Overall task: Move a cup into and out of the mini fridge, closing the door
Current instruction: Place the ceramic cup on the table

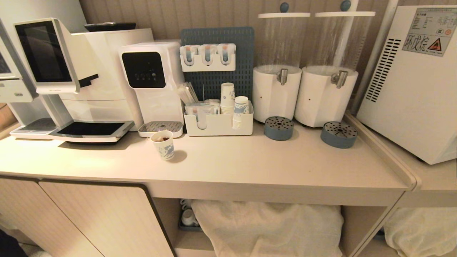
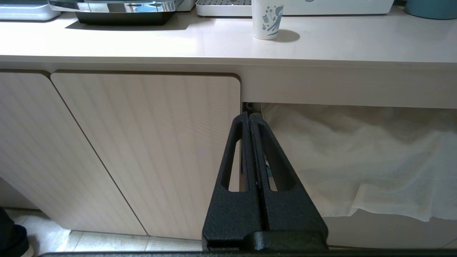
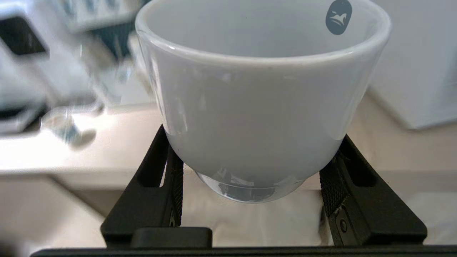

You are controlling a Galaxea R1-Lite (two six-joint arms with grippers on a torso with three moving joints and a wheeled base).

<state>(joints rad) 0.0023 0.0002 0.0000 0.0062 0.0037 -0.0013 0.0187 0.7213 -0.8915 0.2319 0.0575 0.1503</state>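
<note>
Front counter (image 1: pixel 250 167): open strip, only a paper cup (image 1: pixel 163 144) standing on it.
Back row: machines, organizer (image 1: pixel 217 123), dispensers (image 1: pixel 303 96) shoulder to shoulder.
Right: fridge (image 1: pixel 414 92) blocks.

Counter (image 1: pixel 271 167) carrying a full drinks station. Coffee machine (image 1: pixel 71 78) sitting at far left with a dark screen; water dispenser (image 1: pixel 153 82) standing just beside it, drip tray in front. A patterned paper cup (image 1: pixel 163 144) standing alone near the counter's front edge (something dark inside, cannot tell what). White organizer tray (image 1: pixel 217 125) holding stacked paper cups (image 1: pixel 227 98) and sachets, backed by a blue pegboard (image 1: pixel 217 60). Two cylindrical drink dispensers (image 1: pixel 307 71) standing side by side, a round blue drip catcher (image 1: pixel 279 127) lying under each tap. White cloth (image 1: pixel 267 225) hanging across the open shelf below; cabinet door (image 1: pixel 103 217) sitting closed at left.
</note>
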